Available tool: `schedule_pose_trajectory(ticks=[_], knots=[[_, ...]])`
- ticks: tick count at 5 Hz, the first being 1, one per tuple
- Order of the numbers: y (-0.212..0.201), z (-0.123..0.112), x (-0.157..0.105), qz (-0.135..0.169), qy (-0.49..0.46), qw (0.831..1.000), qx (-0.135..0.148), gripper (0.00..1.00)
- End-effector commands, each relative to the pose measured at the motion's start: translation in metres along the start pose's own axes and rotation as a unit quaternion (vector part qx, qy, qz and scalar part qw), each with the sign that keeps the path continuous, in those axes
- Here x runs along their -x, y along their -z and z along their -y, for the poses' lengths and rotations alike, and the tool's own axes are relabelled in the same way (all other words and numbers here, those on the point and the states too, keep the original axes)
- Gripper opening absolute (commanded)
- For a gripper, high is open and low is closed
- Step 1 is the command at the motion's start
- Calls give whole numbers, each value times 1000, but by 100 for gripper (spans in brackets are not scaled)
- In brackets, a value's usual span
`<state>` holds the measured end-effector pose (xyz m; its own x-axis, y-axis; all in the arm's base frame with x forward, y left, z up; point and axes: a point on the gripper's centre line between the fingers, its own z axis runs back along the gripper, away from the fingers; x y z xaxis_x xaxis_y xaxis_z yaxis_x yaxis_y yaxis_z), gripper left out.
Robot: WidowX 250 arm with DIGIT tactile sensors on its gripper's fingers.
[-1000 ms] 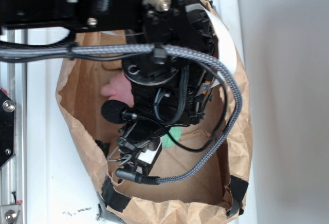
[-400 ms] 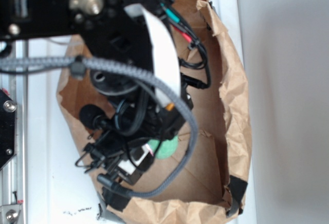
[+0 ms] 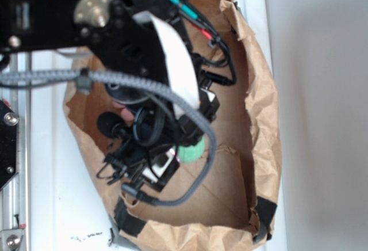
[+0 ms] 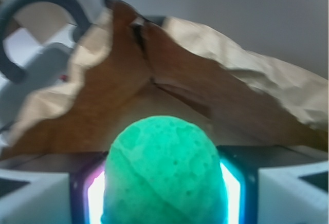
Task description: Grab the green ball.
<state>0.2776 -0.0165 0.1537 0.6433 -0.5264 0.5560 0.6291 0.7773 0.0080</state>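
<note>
Filling the lower middle of the wrist view, the green ball [image 4: 163,175] is sitting squarely between the two pale fingers [image 4: 33,196] of the hand [image 4: 164,193], its sides pressing up against the lit pads on either side. The hand is grasping the ball, judging by how tightly the pads are hugging it with no gap showing. Such a centred hold is likely keeping a round, slightly squashy thing from rolling out sideways.

Beyond the ball, the crumpled wall of the brown paper bag [image 4: 205,75] is rising close ahead, so the hand is working down inside the bag, not over the open surface. In the exterior view the arm is reaching in from above, its braided cable [image 3: 144,87] looping across the bag's mouth, and only a sliver of the ball [image 3: 190,152] is peeking out beneath the black wrist hardware. A bit of pink is showing behind the arm, too hidden to identify. The bag's taped corners [image 3: 265,212] are probably holding it open.
</note>
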Motion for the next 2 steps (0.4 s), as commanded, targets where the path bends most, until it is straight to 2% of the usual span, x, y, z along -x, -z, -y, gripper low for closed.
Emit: schedule_pose_trajectory(ticks=[1,2], knots=[[-5,6,-17,20,47,998,-24,0],[-1,8,-17,10,48,999,-18,0]])
